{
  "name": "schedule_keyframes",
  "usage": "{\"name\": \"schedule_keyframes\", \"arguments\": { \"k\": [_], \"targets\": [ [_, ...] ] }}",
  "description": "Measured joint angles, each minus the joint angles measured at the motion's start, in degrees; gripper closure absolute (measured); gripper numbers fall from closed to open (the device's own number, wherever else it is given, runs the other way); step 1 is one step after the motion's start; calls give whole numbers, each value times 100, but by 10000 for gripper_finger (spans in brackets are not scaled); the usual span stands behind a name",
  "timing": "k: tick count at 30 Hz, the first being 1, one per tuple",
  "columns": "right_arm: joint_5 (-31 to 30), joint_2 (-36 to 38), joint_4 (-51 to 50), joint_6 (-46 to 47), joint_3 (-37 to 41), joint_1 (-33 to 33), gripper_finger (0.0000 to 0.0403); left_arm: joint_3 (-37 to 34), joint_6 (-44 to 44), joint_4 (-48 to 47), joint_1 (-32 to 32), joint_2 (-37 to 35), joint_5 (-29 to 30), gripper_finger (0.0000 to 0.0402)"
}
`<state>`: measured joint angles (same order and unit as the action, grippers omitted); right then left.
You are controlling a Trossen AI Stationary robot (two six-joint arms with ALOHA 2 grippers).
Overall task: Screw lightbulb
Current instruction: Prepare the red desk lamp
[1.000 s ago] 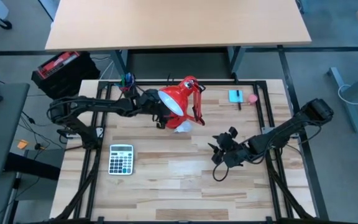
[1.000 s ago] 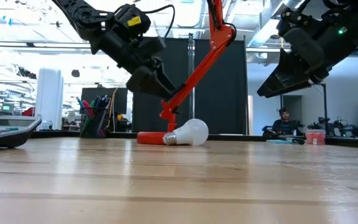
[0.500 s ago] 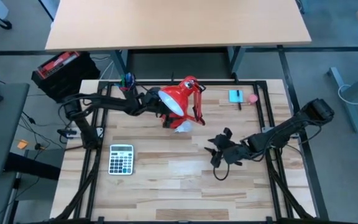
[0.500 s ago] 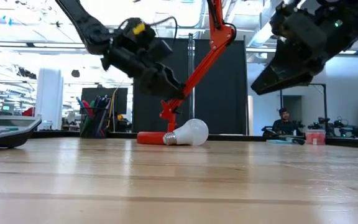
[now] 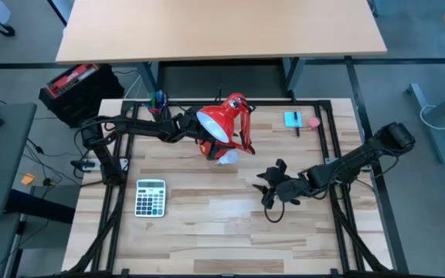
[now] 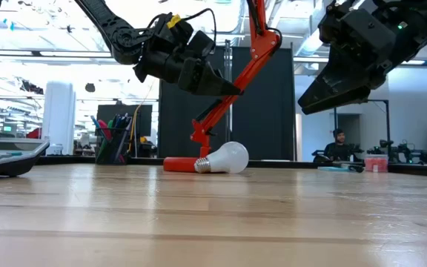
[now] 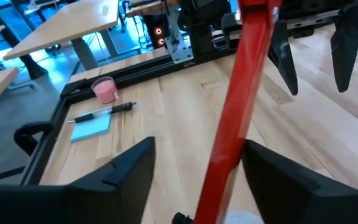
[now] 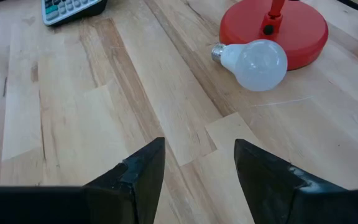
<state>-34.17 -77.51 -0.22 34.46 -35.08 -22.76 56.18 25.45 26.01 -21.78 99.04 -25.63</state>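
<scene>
One lightbulb (image 8: 257, 63), one red lamp (image 5: 224, 123), one calculator (image 5: 151, 197), several pens (image 7: 107, 111) and two arms.

A red desk lamp (image 5: 224, 123) stands at the far middle of the wooden surface (image 5: 207, 224), its round base (image 8: 278, 28) flat on the wood. A grey calculator (image 5: 151, 197) lies near the left edge. Toward the far right corner, a blue notepad (image 5: 292, 119), a dark pen (image 7: 104, 112) and a small pink object (image 5: 314, 121) sit close together.
</scene>
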Motion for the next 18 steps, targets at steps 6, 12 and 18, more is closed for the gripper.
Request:
{"name": "schedule_keyframes", "arguments": {
  "k": [6,12,18],
  "targets": [
    [0,-1,4,0,0,-7,206,2,43,-316,-2,0,14,258],
    [133,1,-27,2,1,-7,232,17,-25,-523,-2,-17,230,324],
    [136,-1,-97,2,-1,-7,256,22,-616,-497,56,-30,867,362]
  ]
}}
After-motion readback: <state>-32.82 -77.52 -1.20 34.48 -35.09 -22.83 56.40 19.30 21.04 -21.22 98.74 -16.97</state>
